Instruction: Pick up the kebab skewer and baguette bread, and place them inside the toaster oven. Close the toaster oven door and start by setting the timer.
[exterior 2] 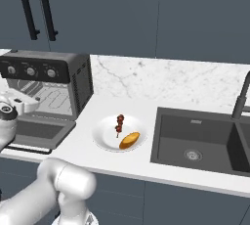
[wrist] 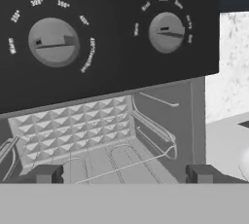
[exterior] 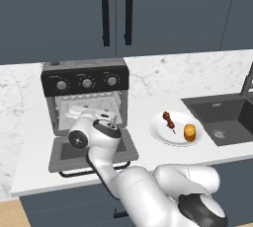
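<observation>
The kebab skewer [exterior: 169,120] and the baguette bread [exterior: 189,132] lie side by side, close but apart, on a white plate [exterior: 160,133] on the marble counter [exterior: 148,107], well off to the side of the jaws and behind them, since the gripper [wrist: 121,173] faces into the toaster oven [exterior: 85,100]. The skewer sits toward the wall side of the plate and the bread toward the counter's front edge.

The jaws stand wide apart with nothing between them. In the hand view the two dark fingertips [wrist: 46,173] frame the oven's mouth: straight ahead between them is the wire rack [wrist: 121,159], and beyond it a ribbed metal back wall [wrist: 73,123]. Above the jaws hangs the black panel with a temperature knob [wrist: 52,42] and a function knob [wrist: 167,33].

The toaster oven door [exterior: 91,153] is dropped flat toward the counter's front edge, below the jaws, its black bar handle [exterior: 94,170] close to the counter's front edge. The arm's wrist sits over this open door, at the oven's opening.

Between oven and plate runs a bare strip of counter. Beyond the plate is a dark sink [exterior 2: 195,141] with a black faucet [exterior 2: 241,97]; dark cabinets [exterior: 118,11] hang above the oven, well clear of its top.
</observation>
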Available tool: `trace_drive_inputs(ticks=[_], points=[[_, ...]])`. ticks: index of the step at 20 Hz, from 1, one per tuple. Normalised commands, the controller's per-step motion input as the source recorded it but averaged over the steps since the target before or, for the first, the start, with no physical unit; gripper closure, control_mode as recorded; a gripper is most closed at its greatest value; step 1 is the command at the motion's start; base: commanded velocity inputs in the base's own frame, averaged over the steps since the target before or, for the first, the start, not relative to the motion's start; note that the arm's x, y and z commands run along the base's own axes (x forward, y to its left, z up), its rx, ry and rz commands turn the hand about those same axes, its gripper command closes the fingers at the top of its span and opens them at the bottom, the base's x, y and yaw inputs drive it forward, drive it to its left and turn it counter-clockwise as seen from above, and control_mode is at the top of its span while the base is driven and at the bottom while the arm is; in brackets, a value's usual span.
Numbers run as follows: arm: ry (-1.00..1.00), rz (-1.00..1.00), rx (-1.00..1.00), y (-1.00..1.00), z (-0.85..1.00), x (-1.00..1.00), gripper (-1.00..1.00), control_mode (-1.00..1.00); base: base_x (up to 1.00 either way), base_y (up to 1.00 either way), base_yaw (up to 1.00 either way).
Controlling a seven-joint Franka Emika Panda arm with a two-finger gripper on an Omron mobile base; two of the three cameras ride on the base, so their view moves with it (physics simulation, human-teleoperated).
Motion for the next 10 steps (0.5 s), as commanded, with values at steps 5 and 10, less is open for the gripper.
trace_drive_inputs(ticks=[5, 10], points=[[0.01, 0.00, 0.00, 0.05, -0.20, 0.37, -1.00, -1.00, 0.00, 0.00, 0.00], [0.03, 0.00, 0.00, 0.00, -0.14, 0.55, -1.00, -1.00, 0.00, 0.00, 0.00]])
